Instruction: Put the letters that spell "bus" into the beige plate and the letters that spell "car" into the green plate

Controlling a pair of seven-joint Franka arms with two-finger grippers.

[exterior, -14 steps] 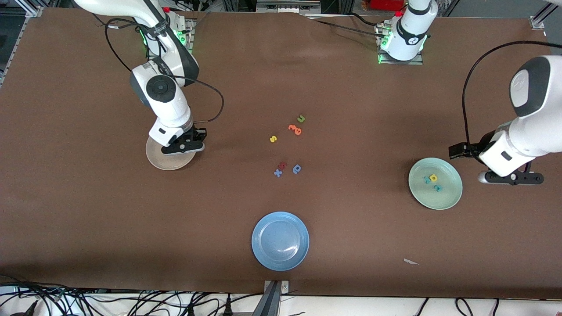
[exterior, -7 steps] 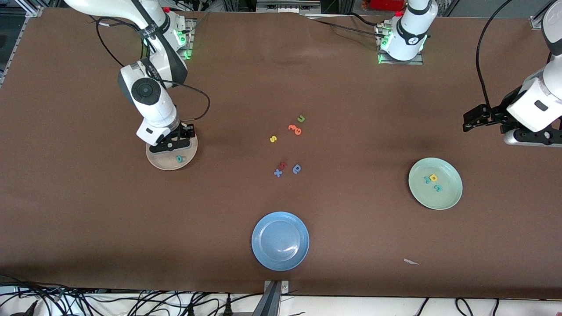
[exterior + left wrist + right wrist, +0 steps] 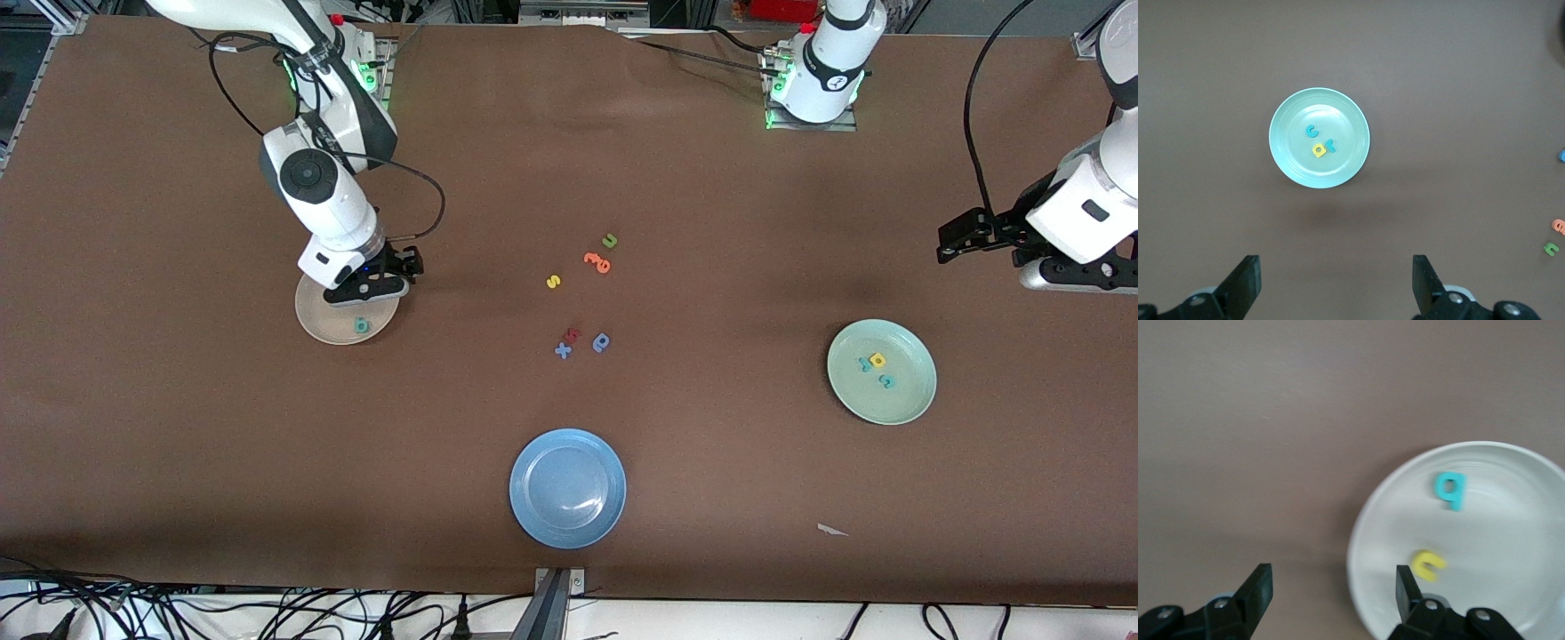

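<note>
Pictured on a brown table point(image 3: 178, 427): three plates and a scatter of foam letters. Right tool point(image 3: 378, 283) poised over the edge of the beige plate point(image 3: 324, 331) that faces the arms' bases, fingers point(image 3: 1258, 587) spread wide, nothing between them. Lying in that plate: teal "b" point(image 3: 361, 325) — seen from the right wrist with the yellow "u" point(image 3: 1429, 565) just beside it, the two apart. Yellow "s" point(image 3: 553, 282) alone on the table near its middle, well apart from the beige plate.

Left tool point(image 3: 1080, 276) hanging high above the left arm's end of the table, waiting, fingers point(image 3: 1245, 287) wide apart and empty. Seen from the left wrist: green plate point(image 3: 1288, 157) carrying teal "c" point(image 3: 1311, 131), yellow "a" point(image 3: 1319, 150) and teal "r" point(image 3: 1331, 145), the last two touching or nearly so, the "c" just beside them.

Around mid-table: green "u" point(image 3: 610, 240) just beside an orange letter point(image 3: 598, 262), both farther from the front camera than the "s". Nearer to that camera — blue "x" point(image 3: 563, 350), a small red letter point(image 3: 573, 334) next to it, and a darker blue rounded letter point(image 3: 602, 342) close by. Blue plate point(image 3: 532, 516) nearest the front camera, with nothing in it.
</note>
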